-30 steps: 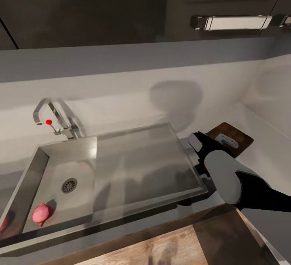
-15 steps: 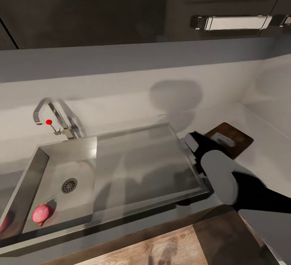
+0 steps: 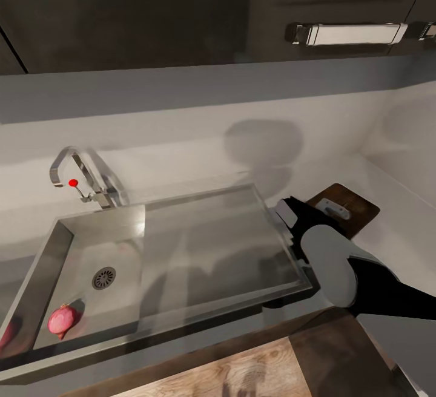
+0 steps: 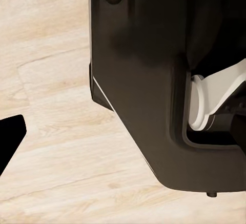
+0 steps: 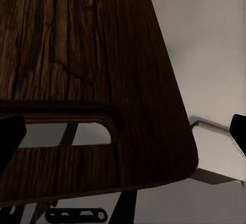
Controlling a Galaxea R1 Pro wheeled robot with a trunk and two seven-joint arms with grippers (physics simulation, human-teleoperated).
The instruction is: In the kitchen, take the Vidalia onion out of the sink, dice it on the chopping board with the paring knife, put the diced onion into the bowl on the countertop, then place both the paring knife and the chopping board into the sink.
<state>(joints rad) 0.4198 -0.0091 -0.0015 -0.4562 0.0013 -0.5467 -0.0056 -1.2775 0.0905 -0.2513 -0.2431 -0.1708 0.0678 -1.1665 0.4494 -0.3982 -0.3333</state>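
Head view puts your right arm reaching over the far right corner of the smooth grey counter [image 3: 387, 203], its right hand [image 3: 289, 212] just past the right rim of the rectangular stainless-steel sink [image 3: 181, 252]. From here you cannot tell whether that hand is spread or closed, since the forearm covers most of it. Just beyond it lies the brown wooden chopping board [image 3: 357, 203], tucked toward the wall corner, with a pale oblong part of your right gripper showing over it.

At the near left corner of the basin sits the pinkish-red onion [image 3: 62, 319], close to the round drain [image 3: 103, 277]. An angular chrome tap with a red dot [image 3: 79, 176] stands at the sink's back left. A flat steel drainboard [image 3: 212, 246] takes up the sink's right part.

Your right wrist view looks straight along the dark grained board [image 5: 82, 70], with the slot [image 5: 66, 134] close in front. Two dark fingertips [image 5: 10, 139] sit at opposite edges of the picture, so the right hand is spread wide with the board's slotted end between them, not clamped on anything.

Your left wrist view shows pale wooden floor [image 4: 56, 131] and a dark part of the robot's body [image 4: 164, 80]. One dark fingertip [image 4: 9, 139] shows at the edge, so the left hand's state cannot be told.
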